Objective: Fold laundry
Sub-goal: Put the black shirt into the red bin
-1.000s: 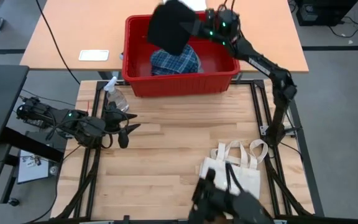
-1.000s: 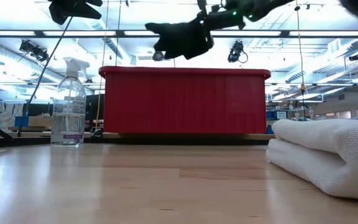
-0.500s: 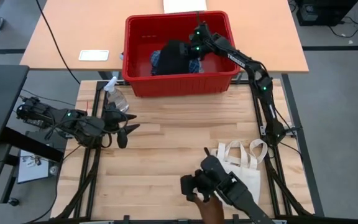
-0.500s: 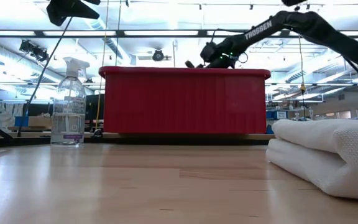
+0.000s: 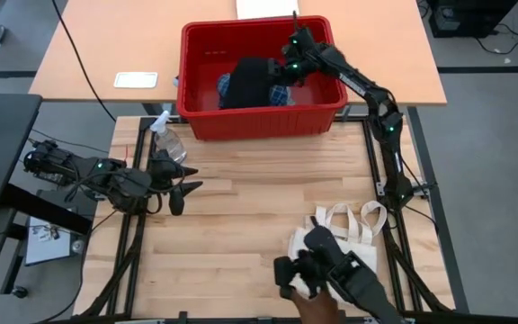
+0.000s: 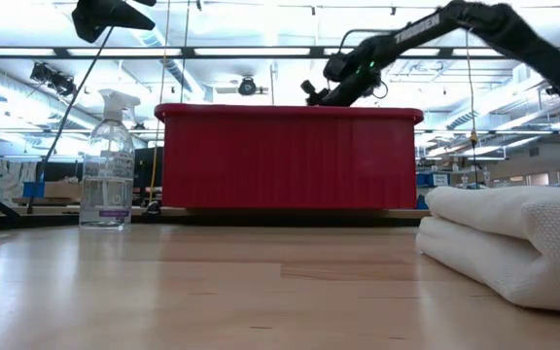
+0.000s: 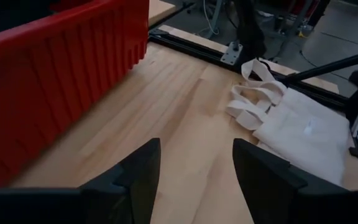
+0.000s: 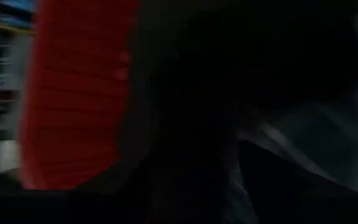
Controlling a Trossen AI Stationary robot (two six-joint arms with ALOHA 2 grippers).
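The right gripper (image 5: 281,70) reached into the red bin (image 5: 259,117) at the black garment (image 5: 252,81), apparently to fetch laundry; its jaws were about half open and opening. The left gripper (image 7: 194,168) waited open, empty, over the table (image 5: 241,225).

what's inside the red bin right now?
Red bin holds a black garment lying over a blue-and-white plaid garment. Right gripper reaches in. Anything beneath them is covered.
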